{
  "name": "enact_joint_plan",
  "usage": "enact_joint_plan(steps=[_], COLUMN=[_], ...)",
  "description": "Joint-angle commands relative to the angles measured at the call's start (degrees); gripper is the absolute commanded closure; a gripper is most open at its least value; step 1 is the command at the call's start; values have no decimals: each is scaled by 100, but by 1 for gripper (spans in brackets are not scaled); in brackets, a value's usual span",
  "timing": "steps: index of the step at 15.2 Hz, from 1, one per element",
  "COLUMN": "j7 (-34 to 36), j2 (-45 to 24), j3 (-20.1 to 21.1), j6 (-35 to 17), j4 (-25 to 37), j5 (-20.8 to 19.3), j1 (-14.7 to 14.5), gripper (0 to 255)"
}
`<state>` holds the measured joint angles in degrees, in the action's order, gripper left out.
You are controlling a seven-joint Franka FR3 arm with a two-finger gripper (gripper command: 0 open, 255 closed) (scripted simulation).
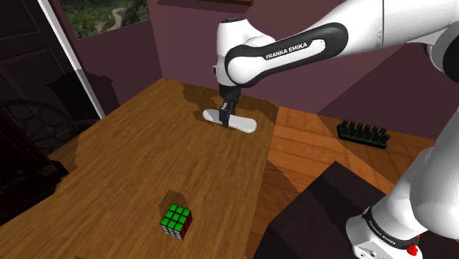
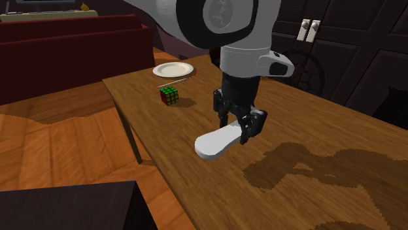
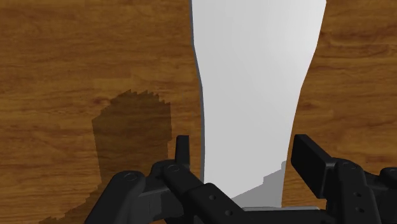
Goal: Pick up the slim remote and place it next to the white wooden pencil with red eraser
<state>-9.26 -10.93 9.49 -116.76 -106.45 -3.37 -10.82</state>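
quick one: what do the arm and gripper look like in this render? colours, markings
White arm, rounded links, dark joint bands; one band carries white FRANKA EMIKA lettering. Small red parts near its base. The gripper is all black: two blocky fingers, small round holes in its body.

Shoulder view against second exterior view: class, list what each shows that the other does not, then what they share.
Shoulder view, not the other: a window with greenery, a black toothed rack on the floor beside the table. Second exterior view, not the shoulder one: a white plate and a thin pale stick beside it, beyond the cube. Both: the pincer down at the white remote, the colourful cube, the wooden table.
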Motion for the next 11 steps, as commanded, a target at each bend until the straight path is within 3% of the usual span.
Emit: enact_joint_plan(steps=[1,11], j7=[207,1403], j2=[175,799], j3=[87,653], j6=[-63,-216], j4=[-238,-1034], j5=[16,120], j1=[-114,-776], gripper=[255,255])
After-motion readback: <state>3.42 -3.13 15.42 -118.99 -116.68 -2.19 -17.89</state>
